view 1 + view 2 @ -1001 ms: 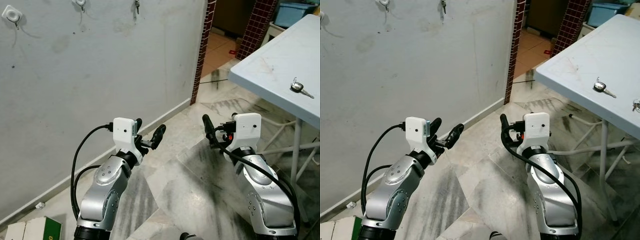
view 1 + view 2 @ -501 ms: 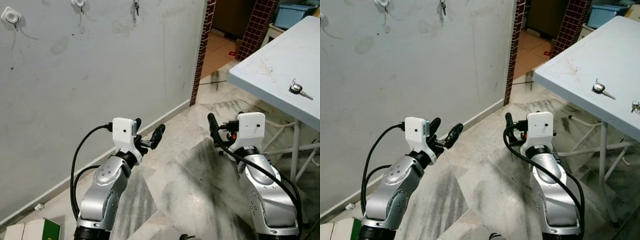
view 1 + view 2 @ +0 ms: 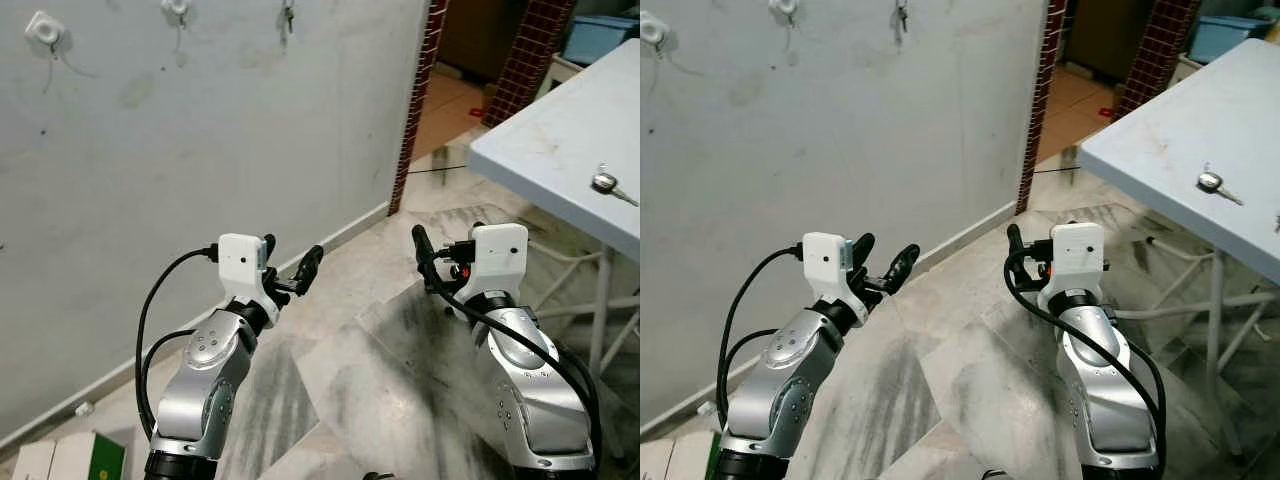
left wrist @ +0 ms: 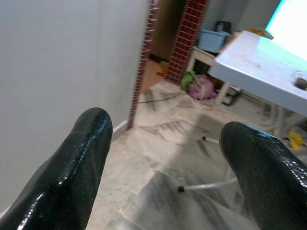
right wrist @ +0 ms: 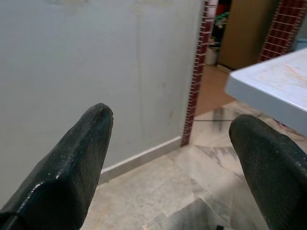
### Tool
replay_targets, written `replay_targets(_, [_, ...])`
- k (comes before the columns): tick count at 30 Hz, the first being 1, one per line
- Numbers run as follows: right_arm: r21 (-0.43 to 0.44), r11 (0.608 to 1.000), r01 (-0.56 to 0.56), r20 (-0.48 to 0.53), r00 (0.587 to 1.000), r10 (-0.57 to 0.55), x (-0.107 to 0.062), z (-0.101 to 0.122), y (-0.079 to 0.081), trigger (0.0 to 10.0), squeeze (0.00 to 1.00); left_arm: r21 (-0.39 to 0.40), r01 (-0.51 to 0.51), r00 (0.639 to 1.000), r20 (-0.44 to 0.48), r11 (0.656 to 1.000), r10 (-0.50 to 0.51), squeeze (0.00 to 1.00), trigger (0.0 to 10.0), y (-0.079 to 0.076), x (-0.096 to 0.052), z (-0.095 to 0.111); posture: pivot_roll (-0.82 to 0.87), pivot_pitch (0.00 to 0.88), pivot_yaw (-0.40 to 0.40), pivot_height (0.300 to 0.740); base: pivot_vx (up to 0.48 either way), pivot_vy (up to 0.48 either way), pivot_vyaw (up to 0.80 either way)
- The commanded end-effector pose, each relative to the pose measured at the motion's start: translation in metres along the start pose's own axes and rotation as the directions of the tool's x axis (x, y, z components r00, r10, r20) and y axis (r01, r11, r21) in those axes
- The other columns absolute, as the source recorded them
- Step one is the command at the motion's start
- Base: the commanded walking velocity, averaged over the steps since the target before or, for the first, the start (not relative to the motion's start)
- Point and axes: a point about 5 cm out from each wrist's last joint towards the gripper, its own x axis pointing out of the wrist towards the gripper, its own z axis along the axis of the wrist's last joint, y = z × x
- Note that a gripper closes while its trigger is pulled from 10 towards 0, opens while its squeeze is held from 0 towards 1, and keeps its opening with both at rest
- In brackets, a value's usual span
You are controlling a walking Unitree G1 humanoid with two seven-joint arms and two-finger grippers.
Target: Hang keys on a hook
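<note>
A silver key point(image 3: 604, 183) lies on the pale blue table point(image 3: 540, 140) at the right. On the grey wall, three white hooks sit high up: one hook point(image 3: 46, 28) at the left, a second hook point(image 3: 177, 8) beside it, and a third hook point(image 3: 288, 12) with a key hanging from it. My left gripper point(image 3: 290, 258) is held up before me, open and empty, pointing toward the wall's foot. My right gripper point(image 5: 172, 124) is also raised, open and empty; one of its fingers point(image 3: 420, 245) shows beside the wrist camera box, well short of the table.
A brick-edged doorway point(image 3: 415, 110) opens beyond the wall's end. The table's metal legs point(image 3: 598, 300) stand at the right. A green and white box point(image 3: 70, 460) lies on the marble floor at the lower left. A blue bin point(image 3: 600, 35) sits far back.
The whole picture has slid a little to the right, so the camera has turned. Both arms stay raised with grippers open; the right one edged slightly toward the table.
</note>
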Motion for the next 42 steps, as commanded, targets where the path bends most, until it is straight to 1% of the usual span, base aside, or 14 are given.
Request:
replay_targets(1, [0.001, 1.000, 0.000, -0.012, 1.000, 0.000, -0.0003, -0.0024, -0.0006, 10.0, 0.00, 0.012, 0.013, 1.000, 0.001, 1.000, -0.013, 0.00, 10.0, -0.0005, -0.0002, 0.0001, -0.10, 0.115, 0.058, 0.740, 0.000, 0.000, -0.80])
replay_targets(27, [0.011, 1.000, -0.018, -0.003, 1.000, 0.018, 0.0017, -0.0018, 0.0031, 10.0, 0.00, 0.011, 0.019, 1.000, -0.003, 1.000, -0.019, 0.00, 10.0, -0.0012, -0.0001, -0.0008, -0.09, 0.106, 0.060, 0.740, 0.000, 0.000, -0.78])
replay_targets(42, [0.015, 1.000, -0.022, -0.005, 1.000, 0.022, 0.0016, -0.0024, 0.0042, 10.0, 0.00, 0.010, 0.025, 1.000, -0.004, 1.000, -0.025, 0.00, 10.0, -0.0024, -0.0009, -0.0015, -0.09, 0.108, 0.058, 0.740, 0.000, 0.000, 0.00])
